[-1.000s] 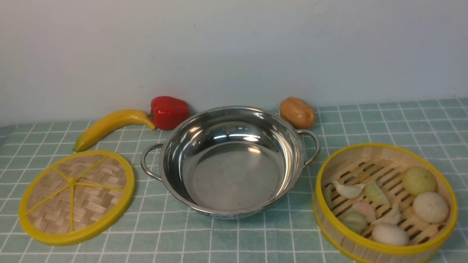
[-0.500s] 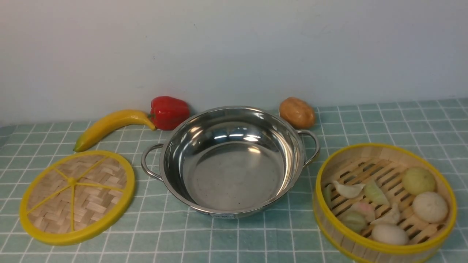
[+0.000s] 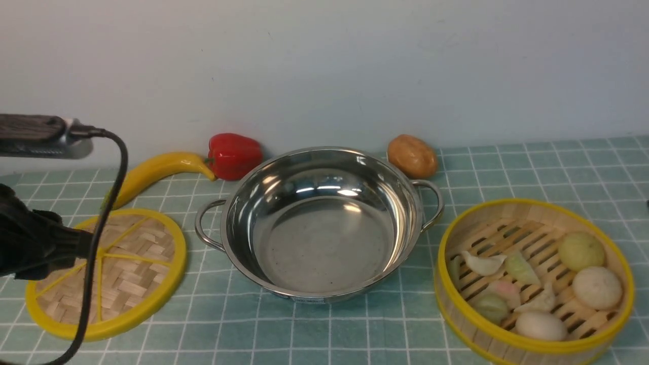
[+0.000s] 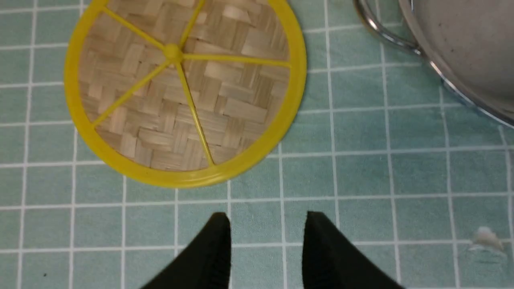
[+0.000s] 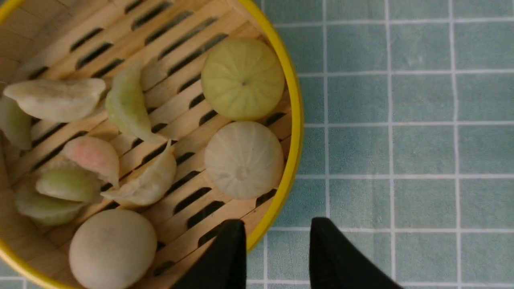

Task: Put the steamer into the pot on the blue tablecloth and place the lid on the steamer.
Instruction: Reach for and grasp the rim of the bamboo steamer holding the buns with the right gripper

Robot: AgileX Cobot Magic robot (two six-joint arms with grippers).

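The empty steel pot [image 3: 319, 223] stands mid-table on the blue tablecloth [image 3: 532, 167]. On the right sits the steamer [image 3: 532, 279], a bamboo basket with dumplings and buns. To the left, the woven lid [image 3: 127, 263] lies flat. My left arm [image 3: 35, 243] reaches in over the lid's left part. Above bare cloth just short of the lid [image 4: 180, 92], my left gripper [image 4: 267, 218] is open and empty. My right gripper [image 5: 277, 224] is open, its fingers high above the table, beside the right rim of the steamer [image 5: 295, 132].
A banana [image 3: 152, 175], a red pepper [image 3: 234, 155] and a brown potato [image 3: 411, 155] lie along the back wall behind the pot. A black cable [image 3: 101, 228] hangs from my left arm across the lid. A pot handle [image 4: 377, 30] lies near the left gripper.
My left arm has come into the front view from the left and now covers part of the lid. The pot, steamer and lid have not moved.
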